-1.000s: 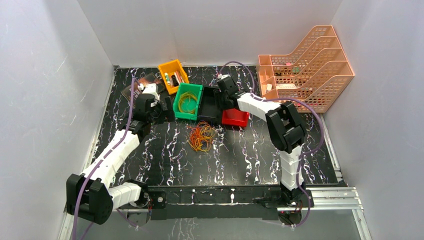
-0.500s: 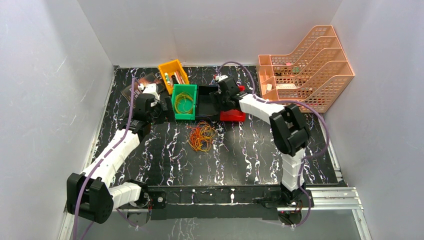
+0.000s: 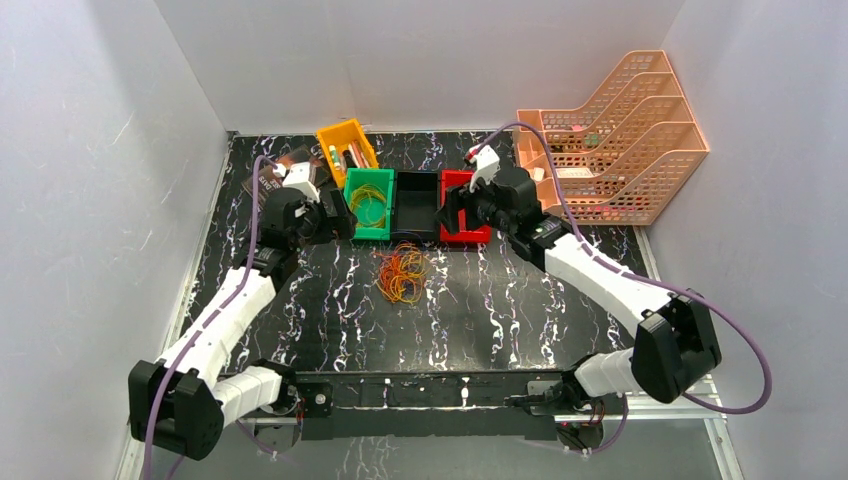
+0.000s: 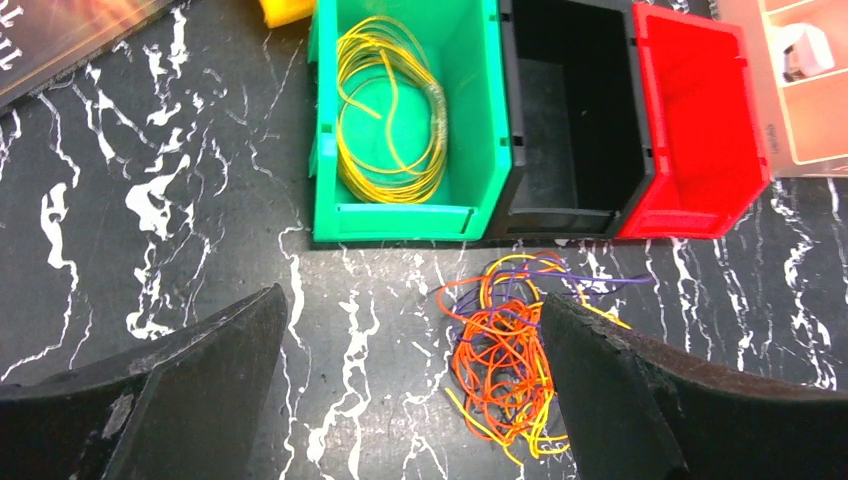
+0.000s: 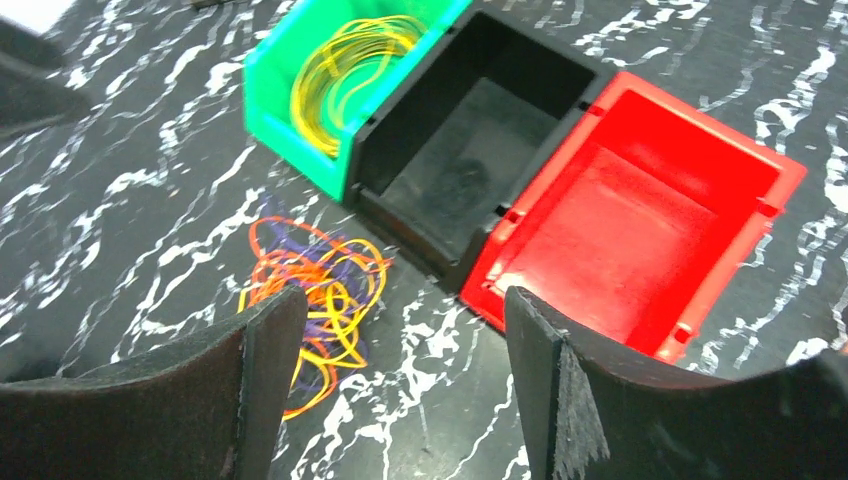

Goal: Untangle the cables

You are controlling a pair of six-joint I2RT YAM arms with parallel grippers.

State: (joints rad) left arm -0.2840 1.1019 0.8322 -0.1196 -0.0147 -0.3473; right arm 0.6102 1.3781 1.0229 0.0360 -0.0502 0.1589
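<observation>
— Where are the cables (image 3: 402,273) in this shot?

— In a loose tangle of orange, yellow and purple loops on the black marbled table (image 3: 500,310). They lie just in front of a row of three small bins, below the seam where the green bin (image 4: 400,220) meets the black bin (image 4: 570,110). The red bin (image 4: 700,130) closes the row on the right. A yellow coil (image 4: 390,120) sits apart inside the green bin.

— And the two arms?

— The left gripper (image 4: 412,300) hangs beside the green bin's left wall, jaws spread wide, nothing between them. The right gripper (image 5: 405,295) hovers over the red bin's near corner, jaws also apart and empty. Neither touches the tangle, which shows in both wrist views between the fingers.
</observation>
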